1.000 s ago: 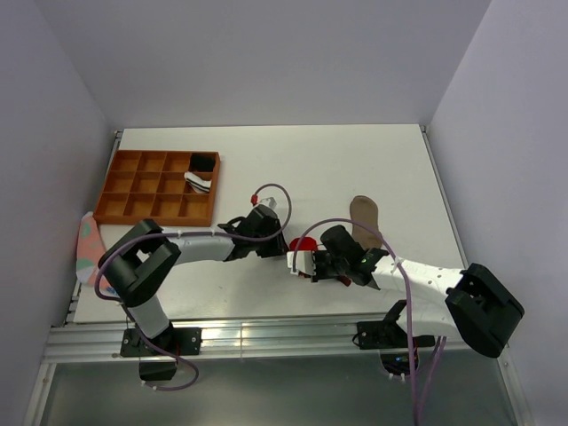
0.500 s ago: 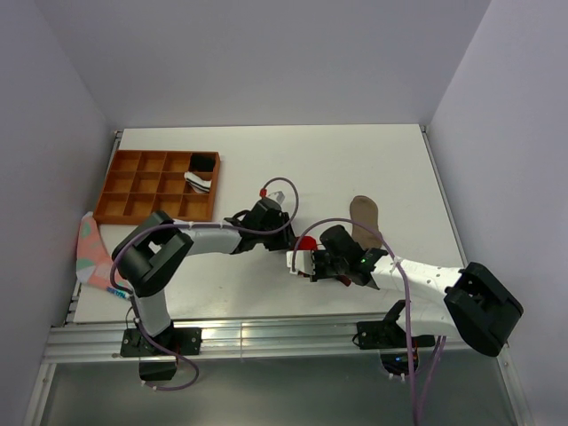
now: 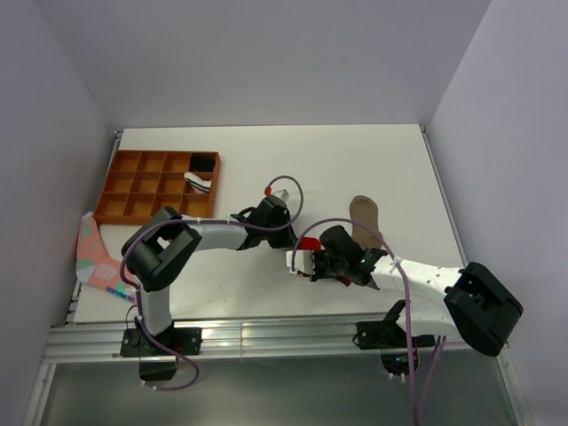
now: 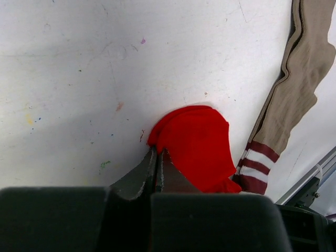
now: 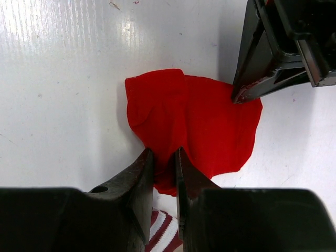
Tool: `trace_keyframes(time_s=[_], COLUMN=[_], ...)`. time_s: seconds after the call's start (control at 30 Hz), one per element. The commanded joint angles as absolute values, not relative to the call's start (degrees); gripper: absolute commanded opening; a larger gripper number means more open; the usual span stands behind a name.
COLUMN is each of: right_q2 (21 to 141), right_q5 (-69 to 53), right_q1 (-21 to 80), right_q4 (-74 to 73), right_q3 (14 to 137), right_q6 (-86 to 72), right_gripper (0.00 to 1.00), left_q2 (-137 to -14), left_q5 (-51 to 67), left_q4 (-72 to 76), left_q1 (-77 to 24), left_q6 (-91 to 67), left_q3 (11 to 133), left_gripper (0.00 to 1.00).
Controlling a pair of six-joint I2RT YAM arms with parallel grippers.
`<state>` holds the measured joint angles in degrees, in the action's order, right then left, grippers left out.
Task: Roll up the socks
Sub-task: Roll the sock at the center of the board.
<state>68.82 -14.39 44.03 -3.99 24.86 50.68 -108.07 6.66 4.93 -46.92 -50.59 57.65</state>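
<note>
While the right pincer [image 5: 163, 155] is clamping one edge of the red sock [image 5: 195, 126], the left pincer [image 4: 156, 153] is pinching the opposite edge on the worktop [image 4: 79, 79].

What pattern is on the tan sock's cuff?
Maroon-and-white stripes on the cuff, clearest in left wrist view.

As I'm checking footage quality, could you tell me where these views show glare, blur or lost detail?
Right wrist: glare streaks the table at upper left; the red sock is saturated, with little texture. Left wrist: the left gripper has a blurred, dark housing in the foreground. Top external: even, soft light.
</note>
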Motion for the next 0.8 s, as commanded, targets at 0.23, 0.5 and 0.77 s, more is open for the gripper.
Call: trace_keyframes(time_s=[0.23, 0.5, 0.77], right_q2=[71.3, 78.9, 90.8], right_q5=[-18.8, -26.9, -34.2], right_q1=[44.4, 44.5, 45.0], right_q4=[-14.0, -23.1, -36.3], right_q3=[29.1, 38.9, 52.8], right_q6=[47.5, 46.1, 47.0], right_gripper=[0.13, 0.13, 0.13], left_q2=[-103.3, -93.2, -91.2], left_q5=[0.3, -1.8, -2.5], left_q4=[-2.2, -0.7, 1.5], left_q1=[-45.0, -41.6, -41.4], left_q6=[-52.6, -53.8, -52.9], left_q3=[49.4, 40.3, 38.7], left_gripper=[0.00, 0.00, 0.00])
